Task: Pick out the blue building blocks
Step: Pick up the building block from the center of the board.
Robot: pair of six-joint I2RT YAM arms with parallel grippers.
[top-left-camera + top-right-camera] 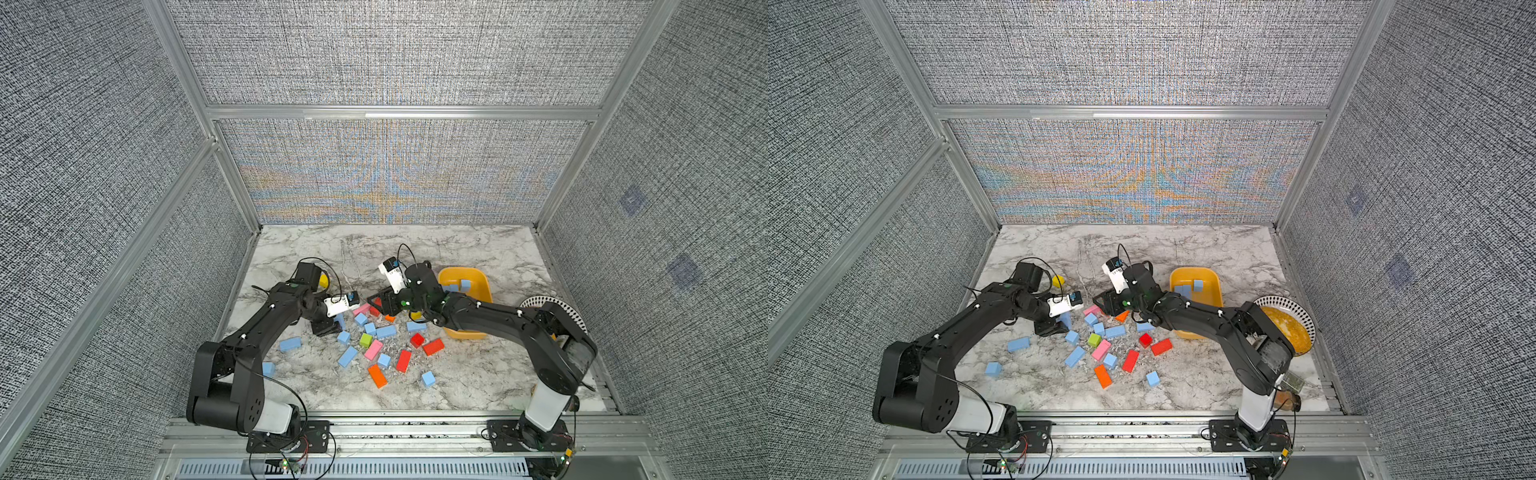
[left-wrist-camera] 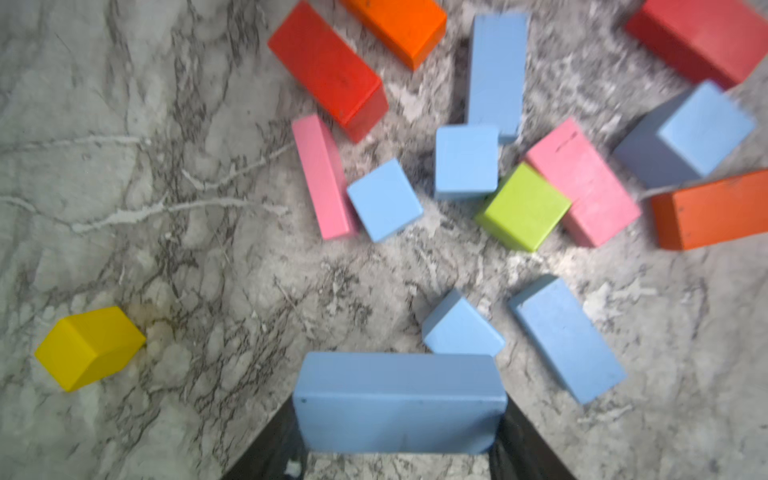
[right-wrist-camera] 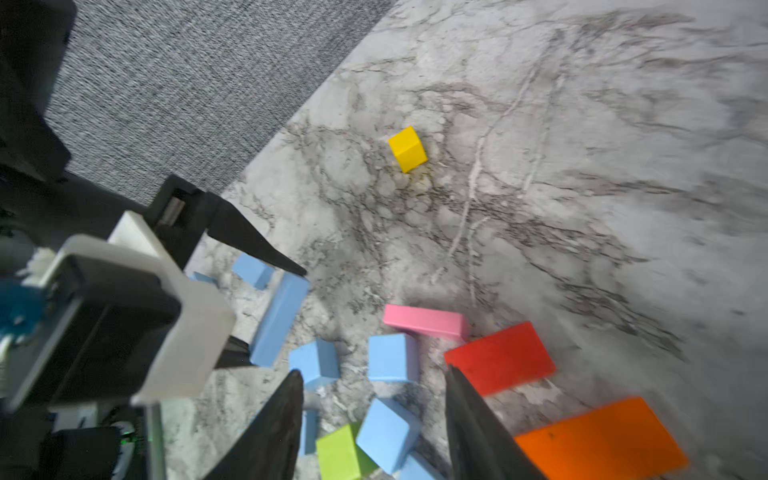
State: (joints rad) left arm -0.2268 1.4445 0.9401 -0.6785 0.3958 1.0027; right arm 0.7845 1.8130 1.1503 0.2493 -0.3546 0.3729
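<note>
Lists the blue building blocks [image 1: 347,356] first: about ten loose on the marble counter [image 1: 478,374], cubes and oblong bricks mixed with other colours at mid-counter, a few strays toward the front edge. Counts at least two more inside the yellow bin [image 1: 480,286] on the right arm's side. Takes these as already sorted, so presumably the drop point.

Finds one blue brick [image 2: 399,386] spanning the left tool [image 2: 400,409], with a black finger [image 2: 270,449] against each short end. Reads this as clamped lengthwise, probably because a neighbouring blue cube [image 2: 461,328] crowds the long side. Sees that the brick is clear of the counter.

Places the right tool [image 3: 374,372] above the thick of the pile, fingers apart and empty, with a blue cube [image 3: 386,432] showing between them below — the tool likely set to take the brick from the left one.

Notes what to leave alone:
- red brick [image 2: 328,70]
- pink brick [image 2: 322,178]
- green cube [image 2: 523,208]
- orange brick [image 2: 712,210]
- yellow cube [image 2: 89,349], well apart from the cluster

Flags the tight packing — green cube touching blue neighbours — as a risk of nudging wrong colours when closing.
</note>
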